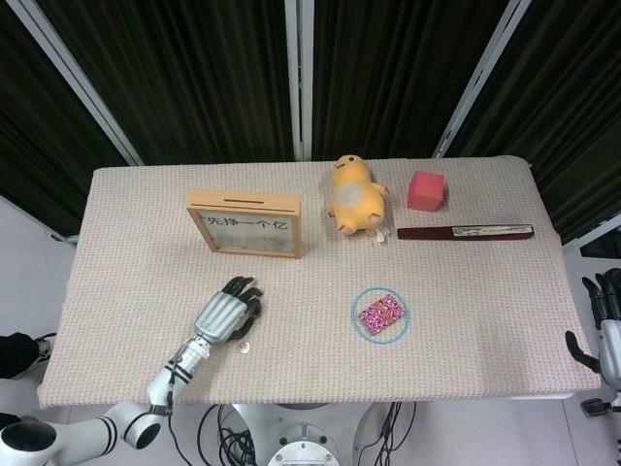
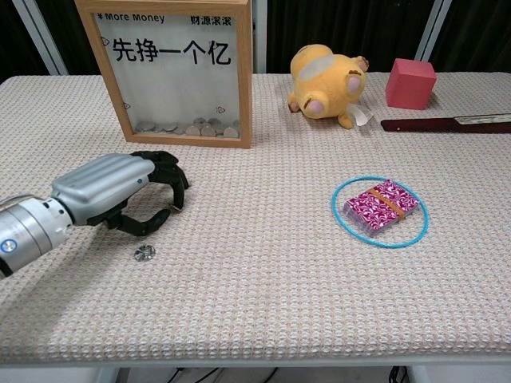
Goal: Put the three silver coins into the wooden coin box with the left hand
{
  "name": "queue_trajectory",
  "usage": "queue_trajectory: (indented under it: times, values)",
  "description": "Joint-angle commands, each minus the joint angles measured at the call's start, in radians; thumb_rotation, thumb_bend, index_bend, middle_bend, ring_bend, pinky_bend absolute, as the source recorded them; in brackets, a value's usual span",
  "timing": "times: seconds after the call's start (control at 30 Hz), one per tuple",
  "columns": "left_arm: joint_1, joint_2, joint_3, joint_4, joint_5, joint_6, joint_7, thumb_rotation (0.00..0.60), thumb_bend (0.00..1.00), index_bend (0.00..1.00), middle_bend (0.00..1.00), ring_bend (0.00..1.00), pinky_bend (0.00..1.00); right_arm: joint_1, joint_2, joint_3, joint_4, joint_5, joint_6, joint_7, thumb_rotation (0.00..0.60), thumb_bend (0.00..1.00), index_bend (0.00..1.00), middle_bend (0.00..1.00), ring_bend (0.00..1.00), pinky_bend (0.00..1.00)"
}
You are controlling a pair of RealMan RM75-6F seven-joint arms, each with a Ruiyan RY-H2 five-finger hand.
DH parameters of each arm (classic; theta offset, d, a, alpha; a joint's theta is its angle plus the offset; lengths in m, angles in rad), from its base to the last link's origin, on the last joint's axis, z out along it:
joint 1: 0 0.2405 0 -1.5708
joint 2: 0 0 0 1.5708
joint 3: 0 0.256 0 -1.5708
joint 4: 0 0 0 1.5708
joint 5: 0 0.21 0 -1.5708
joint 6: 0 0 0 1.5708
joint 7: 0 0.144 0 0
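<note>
Premises present as a robotics test lab, not a home or shop. A single table point(image 1: 136, 223) under a woven beige cover stands before floor-length black curtains point(image 1: 204, 78) hung between pale metal frame posts point(image 1: 299, 78), closing off the background. Cables point(image 1: 228, 427) run beneath the table's front edge on a bare grey floor point(image 1: 24, 282). Items are unrelated props set well apart: plush toy point(image 1: 355, 195), red cube point(image 1: 426, 190), framed coin box point(image 1: 245, 223).

My table point(image 2: 263, 303) carries the wooden coin box point(image 2: 172, 72), 2 silver coins point(image 2: 144, 253), a yellow plush point(image 2: 327, 76), red cube point(image 2: 410, 82), dark stick point(image 2: 447, 123) and a blue ring point(image 2: 380, 211) around a pink packet point(image 2: 381, 203).
</note>
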Motion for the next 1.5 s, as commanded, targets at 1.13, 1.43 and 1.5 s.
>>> queue_trajectory:
  times: [1.13, 1.43, 1.5]
  values:
    - [0.010, -0.113, 0.013, 0.218, 0.080, 0.158, -0.089, 0.600, 0.32, 0.50, 0.26, 0.07, 0.13, 0.001, 0.009, -0.006, -0.012, 0.001, -0.013, 0.004, 0.600, 0.31, 0.00, 0.00, 0.00, 0.00]
    - [0.011, -0.114, 0.012, 0.225, 0.077, 0.163, -0.102, 0.600, 0.34, 0.51, 0.26, 0.07, 0.13, 0.004, 0.005, -0.006, -0.005, 0.002, -0.019, 0.007, 0.600, 0.31, 0.00, 0.00, 0.00, 0.00]
    - [0.010, -0.112, 0.011, 0.224, 0.077, 0.164, -0.104, 0.600, 0.34, 0.52, 0.27, 0.07, 0.13, 0.004, 0.005, -0.007, -0.005, 0.002, -0.019, 0.006, 0.600, 0.31, 0.00, 0.00, 0.00, 0.00]
